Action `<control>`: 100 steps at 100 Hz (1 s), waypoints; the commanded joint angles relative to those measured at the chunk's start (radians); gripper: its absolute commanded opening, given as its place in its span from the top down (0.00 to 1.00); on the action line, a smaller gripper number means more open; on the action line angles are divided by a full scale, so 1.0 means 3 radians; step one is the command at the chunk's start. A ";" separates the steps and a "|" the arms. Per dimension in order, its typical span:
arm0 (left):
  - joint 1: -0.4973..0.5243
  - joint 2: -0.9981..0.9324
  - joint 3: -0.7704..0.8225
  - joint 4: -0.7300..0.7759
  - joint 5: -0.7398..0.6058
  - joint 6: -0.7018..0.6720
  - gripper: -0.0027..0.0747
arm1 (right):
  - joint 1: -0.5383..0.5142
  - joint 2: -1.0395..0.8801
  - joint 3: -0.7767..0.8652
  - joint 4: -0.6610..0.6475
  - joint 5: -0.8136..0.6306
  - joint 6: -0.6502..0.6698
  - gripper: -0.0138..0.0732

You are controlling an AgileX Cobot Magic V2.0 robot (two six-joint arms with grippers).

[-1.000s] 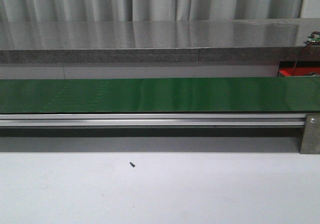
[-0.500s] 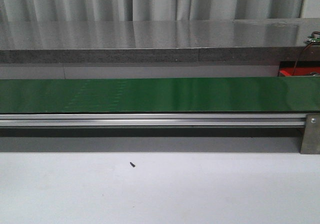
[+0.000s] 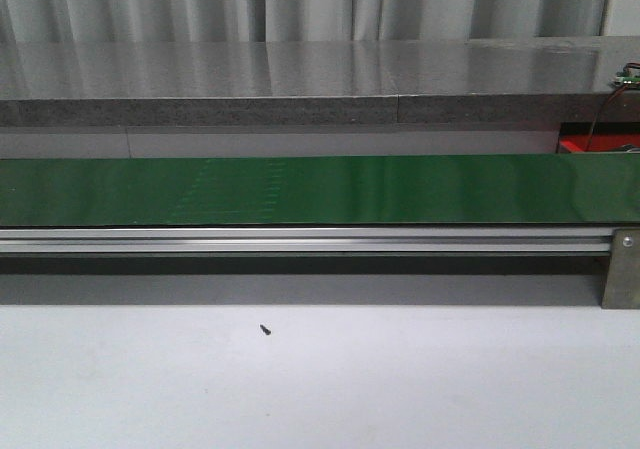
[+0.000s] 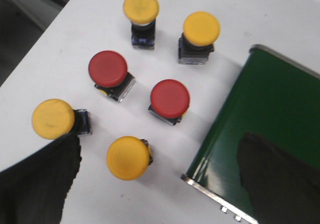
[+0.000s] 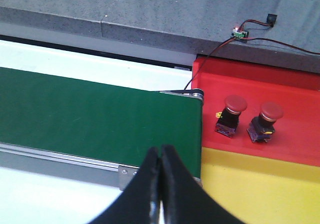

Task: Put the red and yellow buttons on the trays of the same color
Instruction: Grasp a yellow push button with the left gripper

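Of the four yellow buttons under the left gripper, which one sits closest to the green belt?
The yellow button beside the belt's corner. The other three lie on the white table, around the two red buttons.

Green conveyor belt [image 3: 400, 189], four yellow buttons [image 4: 202, 28], red buttons [image 4: 170, 98], red tray [image 5: 295, 114], yellow tray [image 5: 260, 189]

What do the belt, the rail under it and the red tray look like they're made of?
The belt looks like smooth green rubber or PVC, since it has a soft sheen with faint reflections. The rail looks like brushed aluminium: silvery, with straight extruded grooves. The red tray is probably moulded plastic, as its colour is uniform and its surface matte. None of this is certain from looks alone.
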 commanded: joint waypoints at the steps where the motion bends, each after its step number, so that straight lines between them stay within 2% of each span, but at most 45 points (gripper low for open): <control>1: 0.0045 -0.0005 -0.0110 0.0054 -0.0141 -0.0008 0.16 | 0.0007 0.0004 -0.0083 0.0073 -0.0222 -0.0025 0.92; 11: 0.0045 0.0124 -0.0110 0.0197 -0.0148 -0.0008 0.16 | 0.0007 0.0004 -0.0083 0.0073 -0.0222 -0.0025 0.92; 100: 0.0045 0.0893 -0.0110 0.0141 -0.0297 -0.0008 0.16 | 0.0007 0.0004 -0.0083 0.0073 -0.0219 -0.0025 0.92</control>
